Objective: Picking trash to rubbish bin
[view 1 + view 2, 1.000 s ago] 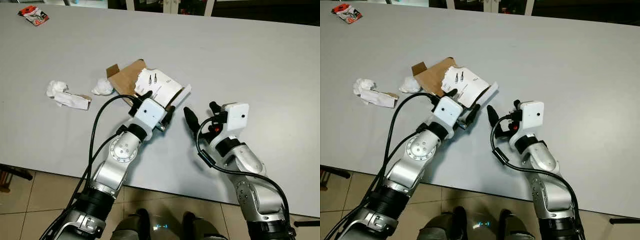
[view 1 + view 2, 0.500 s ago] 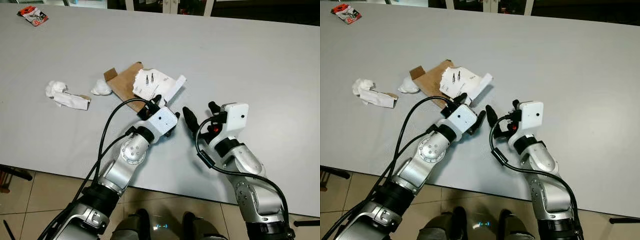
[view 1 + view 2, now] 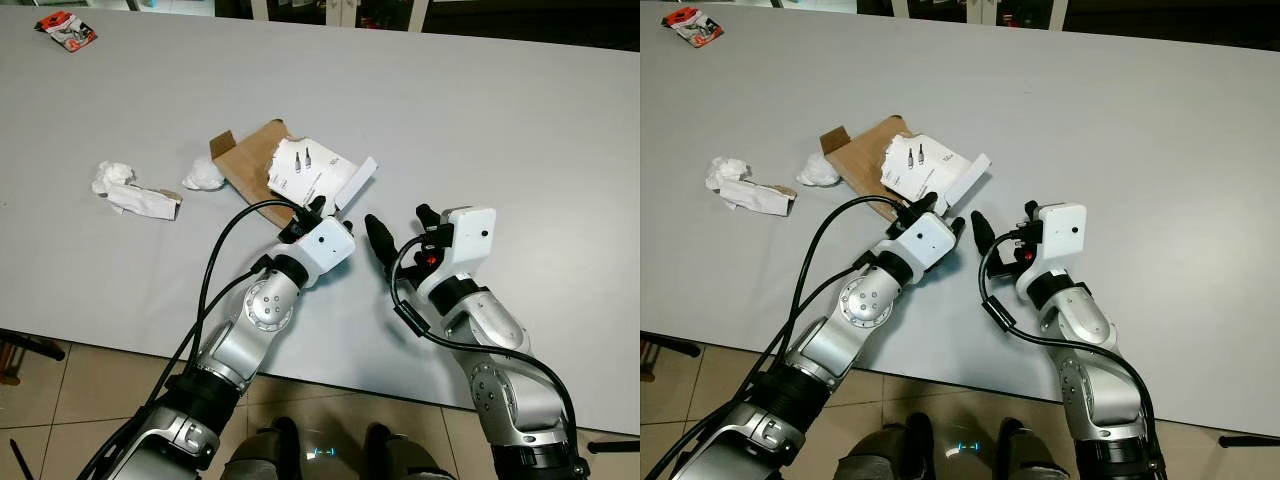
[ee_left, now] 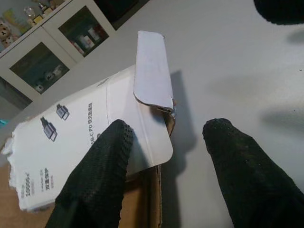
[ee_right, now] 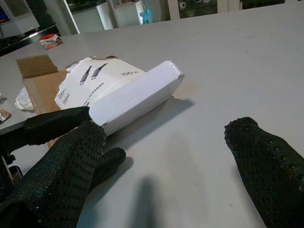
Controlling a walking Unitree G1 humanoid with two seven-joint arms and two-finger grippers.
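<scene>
A torn white package (image 3: 310, 172) lies on a piece of brown cardboard (image 3: 247, 160) in the middle of the grey table (image 3: 520, 120). My left gripper (image 3: 333, 216) is open just at the package's near edge, and its fingers (image 4: 102, 175) frame the white flap (image 4: 151, 71) without holding it. Beside it to the right, my right gripper (image 3: 402, 228) is open over bare table, and the package (image 5: 128, 95) lies ahead of its fingers (image 5: 71, 175). A crumpled tissue (image 3: 204, 178) and a white wrapper (image 3: 135, 195) lie to the left.
A red packet (image 3: 67, 30) sits at the far left corner of the table. The table's near edge runs just below both arms, with tiled floor (image 3: 60, 400) beneath. Dark furniture stands beyond the far edge.
My left gripper slid off the top of the package toward the right gripper and now sits at its near edge. The package shifted slightly. The right arm stayed put.
</scene>
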